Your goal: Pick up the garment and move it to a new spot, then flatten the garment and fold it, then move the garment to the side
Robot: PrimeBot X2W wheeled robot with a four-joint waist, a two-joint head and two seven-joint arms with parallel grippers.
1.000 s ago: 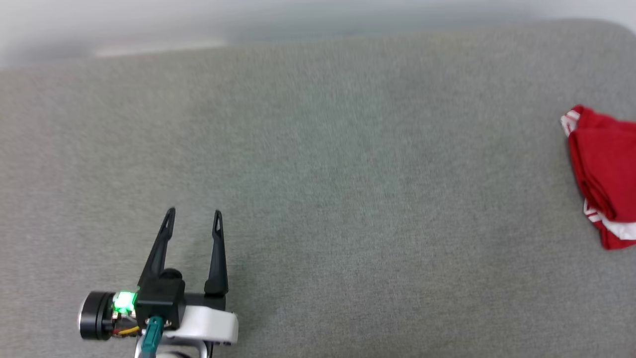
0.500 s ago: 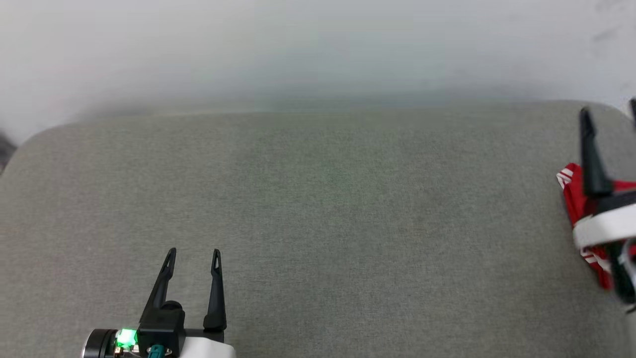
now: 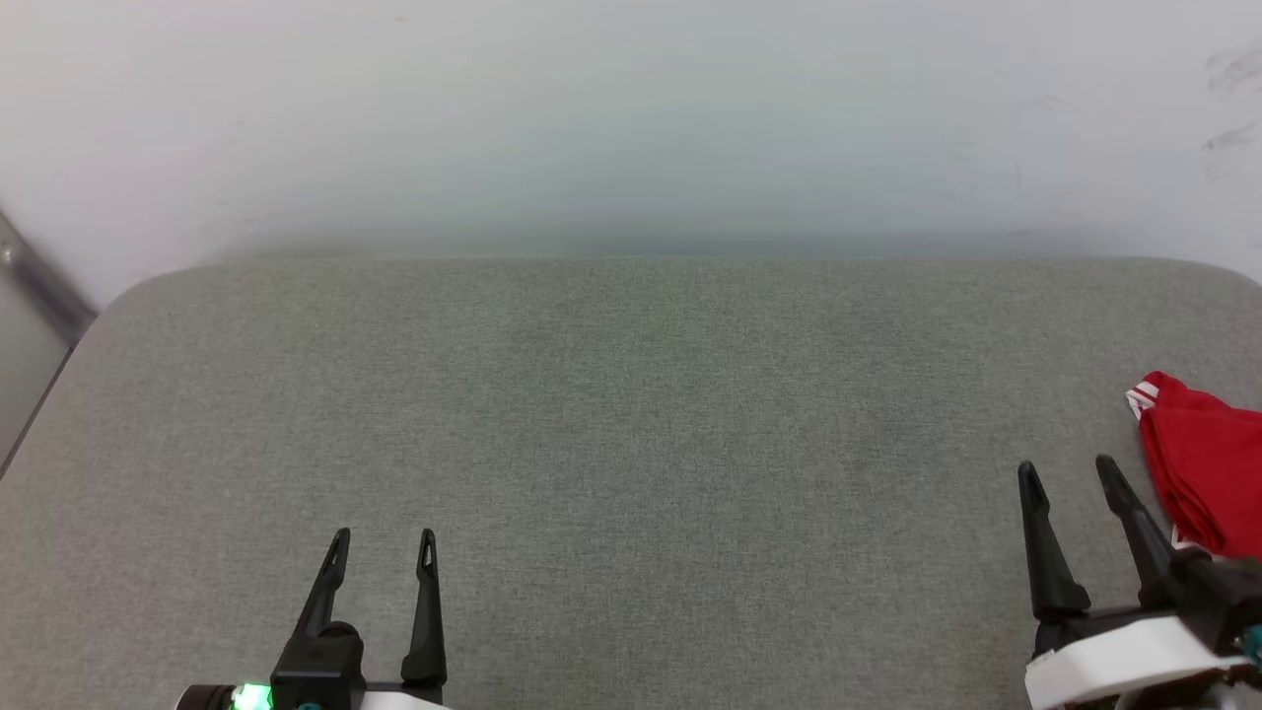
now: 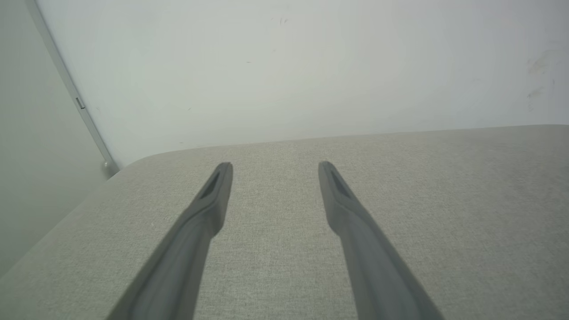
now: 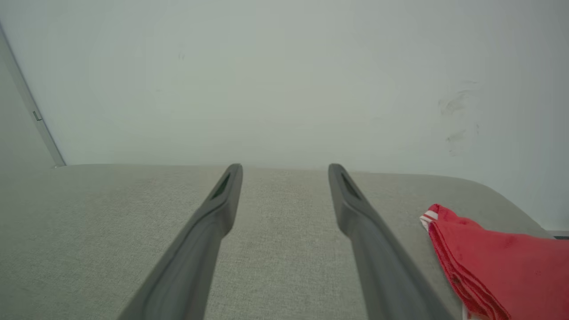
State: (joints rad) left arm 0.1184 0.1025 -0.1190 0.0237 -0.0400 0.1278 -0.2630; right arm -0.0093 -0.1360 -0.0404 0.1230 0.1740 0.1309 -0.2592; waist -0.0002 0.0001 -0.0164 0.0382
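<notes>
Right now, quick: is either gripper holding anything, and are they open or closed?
Left gripper: open, holding nothing.
Right gripper: open, holding nothing, beside the red garment.

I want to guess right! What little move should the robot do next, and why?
Probably nothing more than park both arms: the garment already lies folded in layers at the right side of the gray cushion, and the left gripper and right gripper stand open, empty, clear of it.
</notes>
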